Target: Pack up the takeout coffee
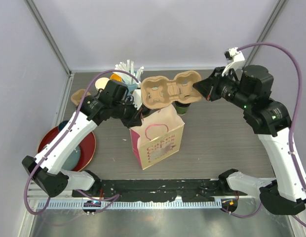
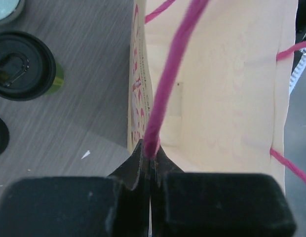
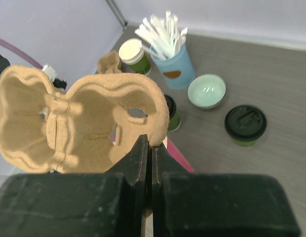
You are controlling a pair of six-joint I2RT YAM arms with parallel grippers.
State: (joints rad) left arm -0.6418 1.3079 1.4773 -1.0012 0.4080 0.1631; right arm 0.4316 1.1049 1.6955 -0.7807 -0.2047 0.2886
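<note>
1. Packing under way: the right gripper [image 1: 198, 90], jaws pressed together on the rim of a cardboard cup carrier [image 1: 168, 90], holds it aloft at 12 o'clock from the paper bag [image 1: 160, 138]. The carrier's long axis runs 9 to 3 in the overhead view.
2. The left gripper [image 2: 150, 150], jaws pinching the bag's pink handle cord [image 2: 168, 79], stands at the bag's 10 o'clock corner.
3. The coffee sits on the table. In the right wrist view, one lidded cup [image 3: 246, 123] stands clear at 4 o'clock from the pale green bowl [image 3: 206, 90]. A second lidded cup [image 3: 171, 114] is half hidden behind the carrier. The left arm looks nearer to the half-hidden one.
4. From overhead the carrier covers most of this. Only one dark-green cup [image 1: 181, 107] shows, at 1 o'clock from the bag. What lies inside the bag cannot be made out.
</note>
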